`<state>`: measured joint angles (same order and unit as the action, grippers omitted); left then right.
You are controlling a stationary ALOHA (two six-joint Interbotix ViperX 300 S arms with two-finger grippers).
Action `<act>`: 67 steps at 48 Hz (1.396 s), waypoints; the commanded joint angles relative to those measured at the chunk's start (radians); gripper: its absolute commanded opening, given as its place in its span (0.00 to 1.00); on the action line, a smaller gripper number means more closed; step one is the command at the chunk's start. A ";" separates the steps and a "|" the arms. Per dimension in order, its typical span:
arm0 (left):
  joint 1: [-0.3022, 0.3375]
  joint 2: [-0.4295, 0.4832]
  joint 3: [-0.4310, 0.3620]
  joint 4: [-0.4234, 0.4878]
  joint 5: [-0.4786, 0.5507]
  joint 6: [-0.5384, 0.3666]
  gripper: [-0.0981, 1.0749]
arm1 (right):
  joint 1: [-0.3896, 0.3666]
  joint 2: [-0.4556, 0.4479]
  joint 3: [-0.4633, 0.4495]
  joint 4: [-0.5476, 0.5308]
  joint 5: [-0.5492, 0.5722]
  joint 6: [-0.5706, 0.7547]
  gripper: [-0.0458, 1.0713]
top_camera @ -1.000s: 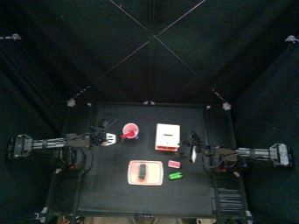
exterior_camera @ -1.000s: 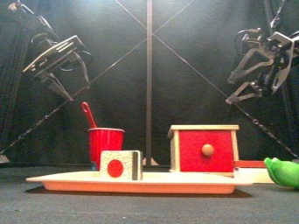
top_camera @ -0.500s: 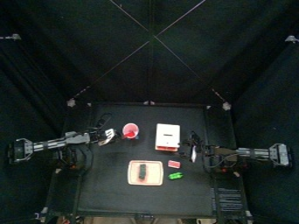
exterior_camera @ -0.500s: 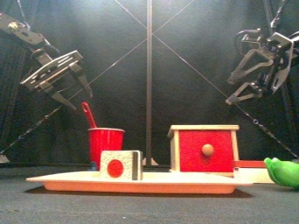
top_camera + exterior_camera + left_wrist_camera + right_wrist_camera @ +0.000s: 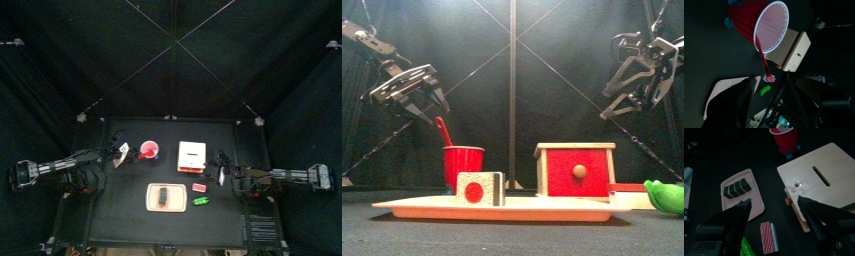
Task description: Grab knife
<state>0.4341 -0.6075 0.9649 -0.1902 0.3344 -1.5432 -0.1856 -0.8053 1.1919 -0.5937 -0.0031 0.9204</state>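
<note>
Swinging inward since a second ago, the left gripper [image 5: 409,90] now hangs above the cup [image 5: 464,168] — jaws spread wide, holding nothing. The knife [image 5: 764,59], its red handle leaning on the cup's rim, stands just below and a little inward of the jaws. The right gripper [image 5: 639,70] waits high on the far side, open and empty. Risk, as I judge it: a descent off-line would nudge the light cup — tipping it, knife and all.

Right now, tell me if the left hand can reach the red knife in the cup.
Probably yes: the open left hand hangs above the red cup, the knife sticks out over its rim, and nothing stands between them.
</note>
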 commanded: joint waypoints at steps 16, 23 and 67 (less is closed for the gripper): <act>0.005 0.046 -0.028 -0.014 -0.023 0.006 0.83 | -0.012 0.002 -0.014 -0.021 -0.005 -0.002 0.96; 0.000 0.067 -0.037 -0.026 -0.025 0.006 0.82 | -0.015 0.000 -0.014 -0.021 -0.005 -0.002 0.96; 0.000 0.109 -0.066 -0.029 -0.014 0.006 0.59 | -0.015 0.002 -0.015 -0.021 -0.005 -0.003 0.96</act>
<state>0.4341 -0.5001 0.9204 -0.2178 0.3237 -1.5401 -0.1979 -0.8069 1.1919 -0.6151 -0.0031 0.9204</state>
